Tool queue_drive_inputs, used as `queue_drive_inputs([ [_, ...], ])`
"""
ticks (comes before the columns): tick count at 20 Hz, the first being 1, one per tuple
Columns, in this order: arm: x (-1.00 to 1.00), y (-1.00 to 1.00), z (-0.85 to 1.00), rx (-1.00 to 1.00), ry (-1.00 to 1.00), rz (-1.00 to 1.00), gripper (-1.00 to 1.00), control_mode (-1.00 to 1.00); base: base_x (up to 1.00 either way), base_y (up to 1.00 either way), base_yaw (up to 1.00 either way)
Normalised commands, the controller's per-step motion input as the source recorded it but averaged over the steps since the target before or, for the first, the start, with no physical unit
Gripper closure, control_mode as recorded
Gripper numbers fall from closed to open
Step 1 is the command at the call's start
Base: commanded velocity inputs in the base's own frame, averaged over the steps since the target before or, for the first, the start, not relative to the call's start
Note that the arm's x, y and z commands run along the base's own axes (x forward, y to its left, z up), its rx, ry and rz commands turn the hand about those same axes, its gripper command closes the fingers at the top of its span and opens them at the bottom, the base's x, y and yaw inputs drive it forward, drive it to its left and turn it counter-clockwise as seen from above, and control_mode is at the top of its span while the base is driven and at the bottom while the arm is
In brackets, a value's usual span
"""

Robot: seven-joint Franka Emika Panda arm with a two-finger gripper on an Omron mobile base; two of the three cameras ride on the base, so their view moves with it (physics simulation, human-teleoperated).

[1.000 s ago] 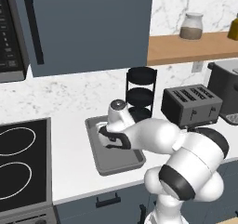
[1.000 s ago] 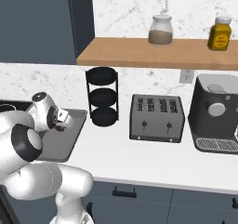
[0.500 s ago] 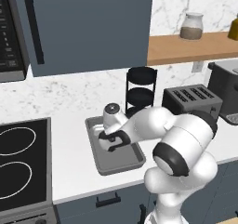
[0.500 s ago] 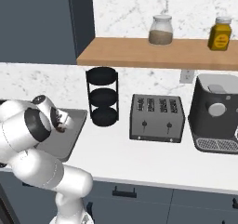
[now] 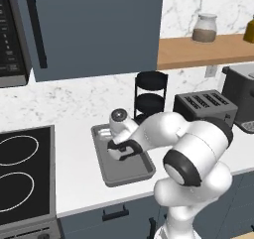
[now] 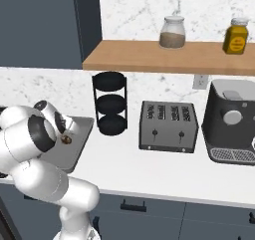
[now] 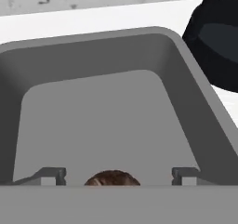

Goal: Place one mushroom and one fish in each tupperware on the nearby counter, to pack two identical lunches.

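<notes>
Gripper (image 7: pixel 118 176) is seen low inside the grey tupperware (image 7: pixel 116 56), jaws spread wide, nothing clamped. A brown rounded mushroom (image 7: pixel 112 178) lies on the tupperware floor between the fingertips, mostly cut off at the frame edge. Bare floor extends ahead to the far wall. Tupperware (image 5: pixel 111 173) sits near the bench (image 5: pixel 74 168) front edge, just beside the black tiered rack (image 5: pixel 150 96); toaster (image 6: pixel 167 126) stands farther right.

A grey rectangular tupperware (image 5: pixel 111 171), lidless and shallow with sloped walls, sits flat on the off-white counter (image 5: pixel 79 171), right of the stovetop. A brown, rounded mushroom (image 7: pixel 112 178) lies on its floor near the middle, only its top showing.
</notes>
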Motion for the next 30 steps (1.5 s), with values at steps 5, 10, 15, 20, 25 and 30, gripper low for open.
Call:
queue_drive_inputs([
  [5,-0.22,0.01,0.72,0.00,0.00,-0.09,-1.00,-1.00,0.00,0.00,0.00],
  [10,-0.83,-0.43,0.95,0.06,0.00,-0.07,-1.00,-1.00,0.00,0.00,0.00],
  [15,-1.00,-0.73,0.64,0.09,-0.05,0.00,-1.00,-1.00,0.00,0.00,0.00],
  [20,-1.00,-0.89,0.40,0.08,-0.14,0.01,-1.00,-1.00,0.00,0.00,0.00],
  [25,-1.00,-0.66,0.33,0.05,-0.15,0.00,-1.00,-1.00,0.00,0.00,0.00],
  [30,-0.92,-0.07,0.56,0.00,-0.06,0.01,-1.00,-1.00,0.00,0.00,0.00],
])
